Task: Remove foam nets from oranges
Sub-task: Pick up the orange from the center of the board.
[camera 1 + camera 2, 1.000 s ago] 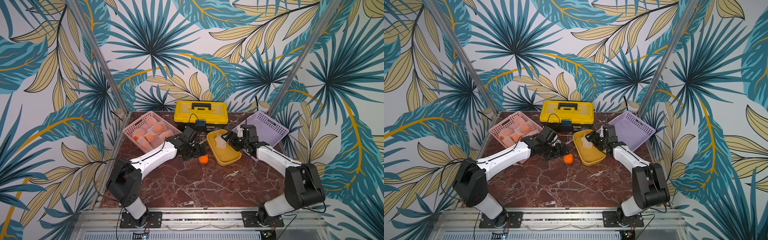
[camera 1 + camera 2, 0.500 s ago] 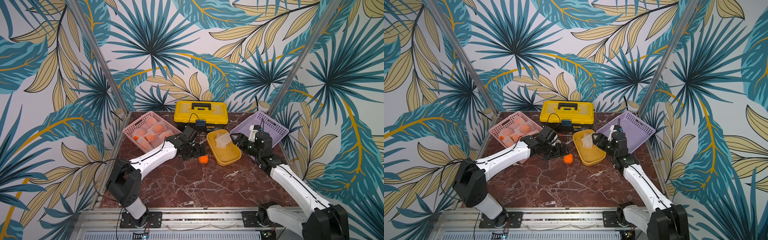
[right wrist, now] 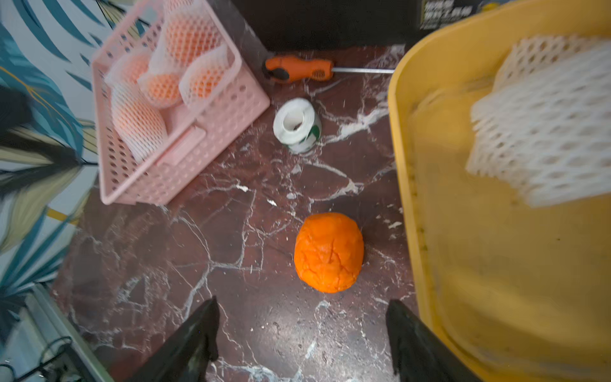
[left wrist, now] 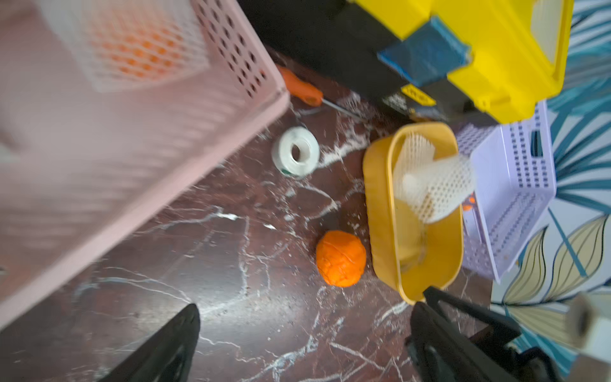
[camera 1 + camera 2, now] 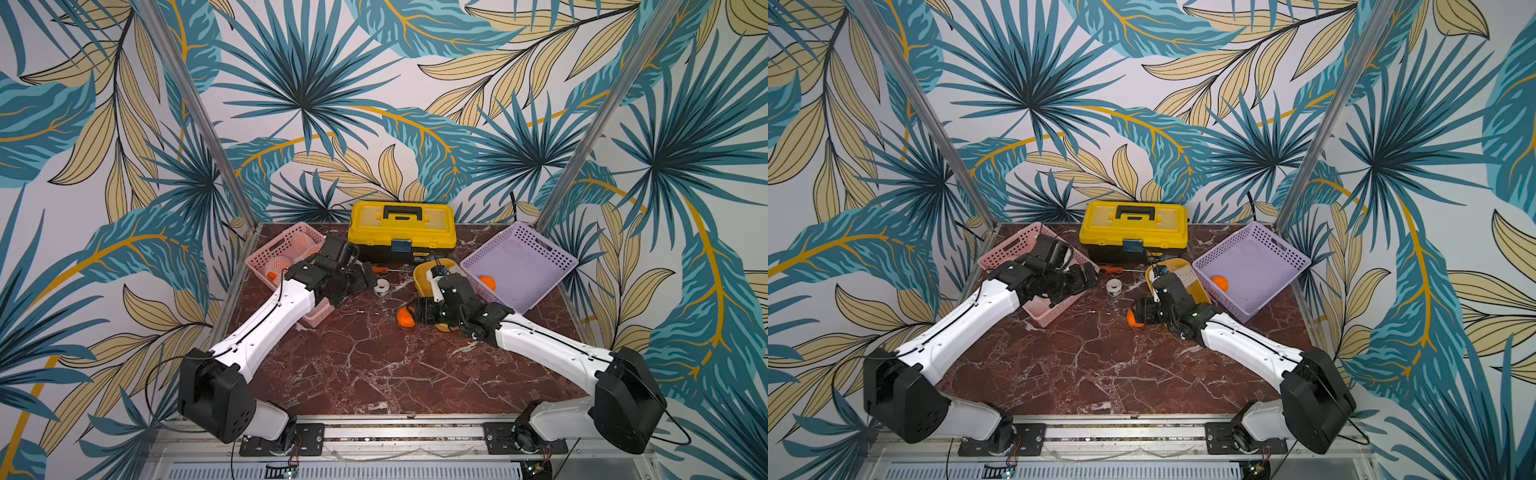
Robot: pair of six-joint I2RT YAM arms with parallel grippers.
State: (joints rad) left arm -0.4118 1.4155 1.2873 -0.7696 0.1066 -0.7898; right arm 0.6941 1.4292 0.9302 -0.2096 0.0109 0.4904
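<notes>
A bare orange [image 5: 404, 319] [image 3: 329, 251] lies on the marble just beside the yellow tray [image 3: 413, 165]. My right gripper [image 3: 302, 307] [image 5: 417, 315] is open, well above the table, with the orange just ahead of its fingertips and not between them. A loose white foam net [image 3: 542, 125] [image 4: 429, 178] lies in the yellow tray. Several oranges in foam nets [image 3: 165, 82] sit in the pink basket [image 5: 278, 249]. My left gripper [image 4: 307, 314] [image 5: 365, 277] is open and empty beside that basket. Another bare orange [image 5: 486, 282] lies in the purple basket [image 5: 540, 257].
A yellow toolbox [image 5: 401, 232] stands at the back middle. An orange-handled screwdriver [image 3: 299, 69] and a white tape roll [image 3: 296, 124] lie on the marble between the pink basket and the tray.
My right gripper left the foam net in the yellow tray, swung out right, then swung back left to the right side of the bare orange. My left gripper drew back a little toward the pink basket.
</notes>
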